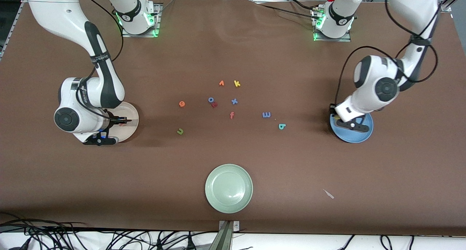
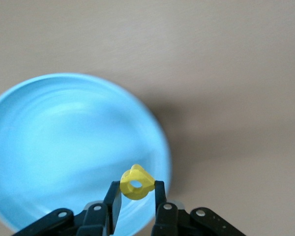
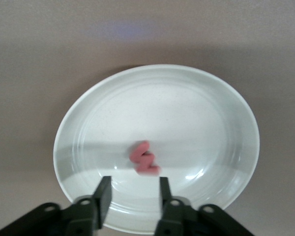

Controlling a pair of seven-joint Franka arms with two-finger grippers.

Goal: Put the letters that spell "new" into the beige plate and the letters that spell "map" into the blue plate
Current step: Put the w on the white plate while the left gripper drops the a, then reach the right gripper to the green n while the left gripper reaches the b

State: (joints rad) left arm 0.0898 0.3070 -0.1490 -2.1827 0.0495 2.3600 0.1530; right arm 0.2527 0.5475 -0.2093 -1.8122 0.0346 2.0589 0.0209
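My right gripper [image 3: 132,184] hangs open just over the beige plate [image 3: 88,113], and the salmon-red "w" [image 3: 145,160] lies loose in that plate past the fingertips. In the front view this gripper [image 1: 122,120] is over the beige plate [image 1: 133,113] at the right arm's end. My left gripper [image 2: 136,186] is shut on the yellow "p" [image 2: 136,183], held above the edge of the blue plate [image 2: 49,147]. That blue plate [image 1: 366,133] sits at the left arm's end. On the table lie the orange "e" [image 1: 182,104], green "n" [image 1: 180,131], light-blue "m" [image 1: 266,114] and teal "a" [image 1: 281,126].
Mid-table there are other letters: an orange "v" [image 1: 221,83], a yellow "k" [image 1: 237,83], a blue "o" [image 1: 210,99], a blue "x" [image 1: 234,101] and a red-orange "f" [image 1: 232,115]. A pale green plate [image 1: 228,188] sits nearer the front camera, with a white scrap [image 1: 328,194] beside it.
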